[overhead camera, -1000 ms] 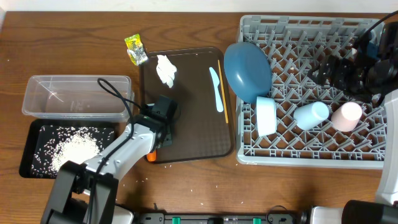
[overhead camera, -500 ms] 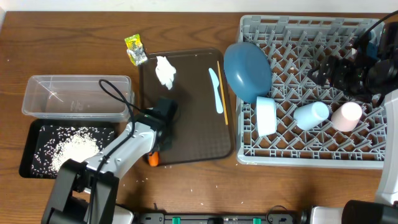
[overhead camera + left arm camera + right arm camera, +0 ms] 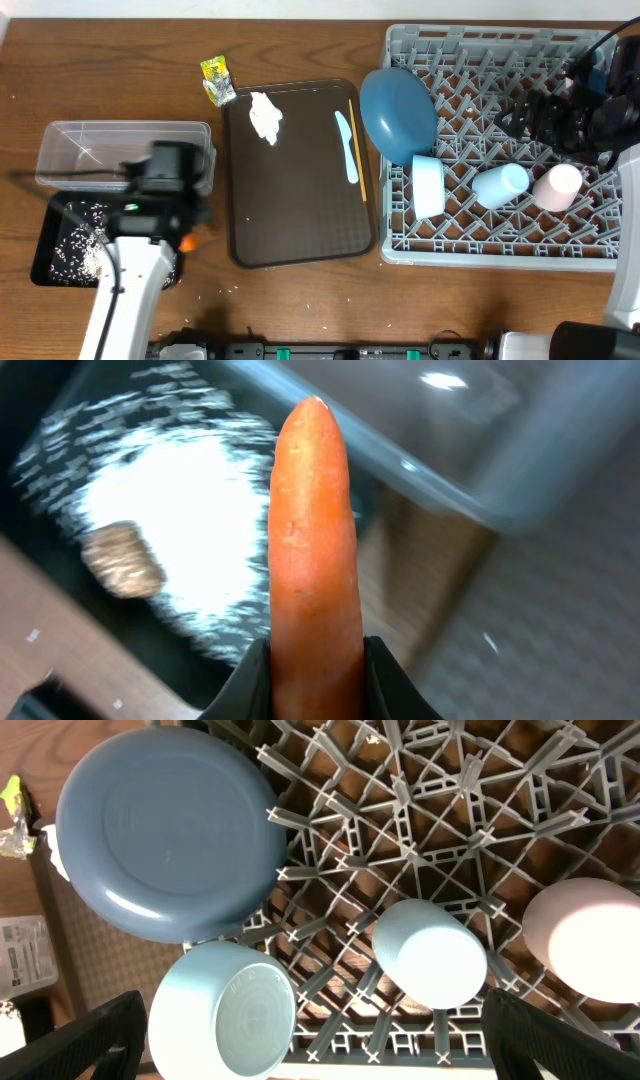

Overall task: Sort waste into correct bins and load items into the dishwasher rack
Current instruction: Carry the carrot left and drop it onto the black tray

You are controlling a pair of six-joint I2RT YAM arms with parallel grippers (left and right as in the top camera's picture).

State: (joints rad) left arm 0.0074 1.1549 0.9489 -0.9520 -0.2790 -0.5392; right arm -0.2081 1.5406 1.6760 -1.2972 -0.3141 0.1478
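**Q:** Where is the carrot, and what holds it?

**A:** Your left gripper is clenched on the thick end of a smooth orange carrot. The tip points away from the wrist camera. From overhead, the carrot hangs at the right edge of the shallow black rectangular tray. It has not been let go.

**Q:** Why there?

**A:** Probably because that tray takes food scraps. It already holds a heap of white rice grains and a small brown food lump. The clear rectangular plastic tub touches the tray's far side and shows nothing inside where it is visible. Dry litter likely belongs in it.

**Q:** What about the other arm?

**A:** Your right gripper is spread wide and holds nothing. It hovers over the large square grey plastic rack. Pegs there prop a big dark-blue plate on edge, with a pale-blue bowl on its side just beside it. A light-blue cup and a pink cup sit nearby.

**Q:** What remains?

**A:** A dark brown serving tray carries a crumpled white tissue, a light-blue plastic knife and a thin wooden chopstick. A yellow-green snack wrapper lies on the wooden tabletop.
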